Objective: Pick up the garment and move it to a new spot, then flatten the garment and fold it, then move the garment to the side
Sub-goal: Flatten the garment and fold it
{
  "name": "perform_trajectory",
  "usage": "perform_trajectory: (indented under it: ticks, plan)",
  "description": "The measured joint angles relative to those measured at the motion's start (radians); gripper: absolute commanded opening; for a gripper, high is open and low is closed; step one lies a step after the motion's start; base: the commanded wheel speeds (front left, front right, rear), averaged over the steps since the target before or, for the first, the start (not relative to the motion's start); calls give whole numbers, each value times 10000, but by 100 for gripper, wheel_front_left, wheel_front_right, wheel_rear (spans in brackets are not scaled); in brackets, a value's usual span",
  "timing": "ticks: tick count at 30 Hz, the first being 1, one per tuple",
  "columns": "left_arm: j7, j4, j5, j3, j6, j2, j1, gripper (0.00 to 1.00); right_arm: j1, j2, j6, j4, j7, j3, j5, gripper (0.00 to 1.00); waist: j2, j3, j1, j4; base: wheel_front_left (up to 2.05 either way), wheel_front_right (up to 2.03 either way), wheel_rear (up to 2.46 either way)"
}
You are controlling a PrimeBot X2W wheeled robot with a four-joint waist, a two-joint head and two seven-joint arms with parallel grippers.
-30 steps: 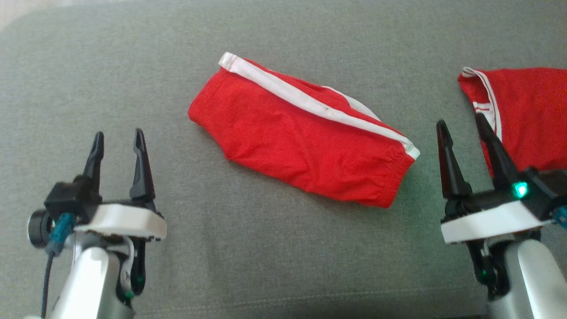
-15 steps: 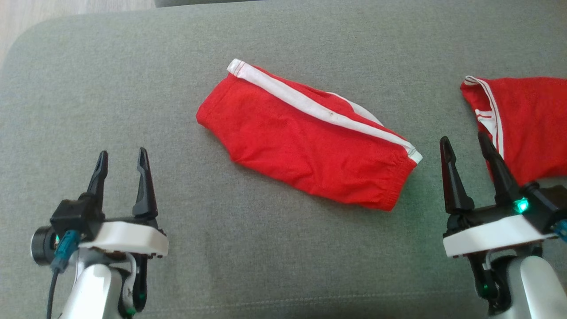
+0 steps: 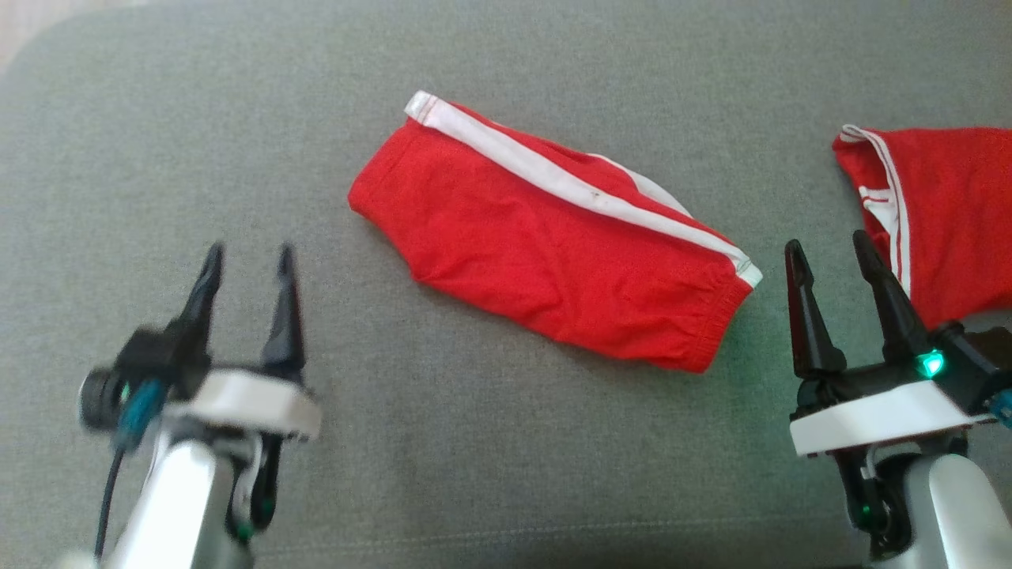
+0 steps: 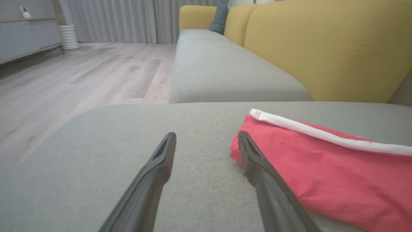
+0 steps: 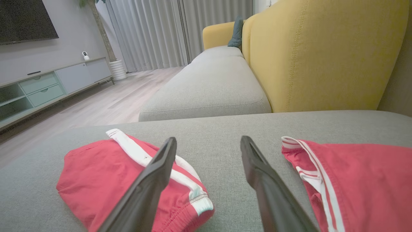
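The left gripper [image 3: 249, 251] stood wide open with nothing between its two dark fingers, well above the grey cushion [image 3: 474, 442]. It was blurred in the head view. The right gripper [image 3: 826, 243] was just as wide open and empty, its fingers pointing the same way over the same cushion.

Between the two grippers, and a little ahead of their tips, lay the garment [image 3: 545, 237], a pair of red shorts folded flat. It lay on a slant, with a white stripe along its far edge. Its rounded red corner was nearest the left gripper, ahead of the fingertips and toward the robot's right. In the left wrist view that corner showed just past the tip of the inner finger, with no contact visible. The gathered waistband end lay near the right gripper, just to the left of its inner finger and apart from it.

On the other side of the right gripper, a second red piece with thin white trim [image 3: 941, 213] lay flat at the cushion's right edge. In the head view the outer finger crossed in front of its near border.

Beyond the cushion stood a yellow sofa back [image 4: 322, 48], a pale wooden floor [image 4: 80, 80] and grey curtains [image 5: 145, 32].
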Motion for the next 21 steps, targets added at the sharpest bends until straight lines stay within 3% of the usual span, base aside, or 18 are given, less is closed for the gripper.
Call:
perform_trajectory:
  ticks: [4, 10, 21]
  plan:
    - [589, 531, -142, -462, -671, -15, -1302, 100, -46, 6, 0, -10, 0, 46, 0, 100, 0, 273, 0, -92, 0, 0, 0]
    - [1820, 2378, -669, -683, -1593, -73, -3438, 100, -346, 56, 0, 8, -4, 151, 13, 100, 0, 710, 0, -475, 0, 0, 0]
    - [3630, 5845, -1256, -907, -2284, -36, -5160, 100, -469, 230, 0, 307, -184, 213, 196, 100, 0, 1225, 0, -1148, 0, 0, 0]
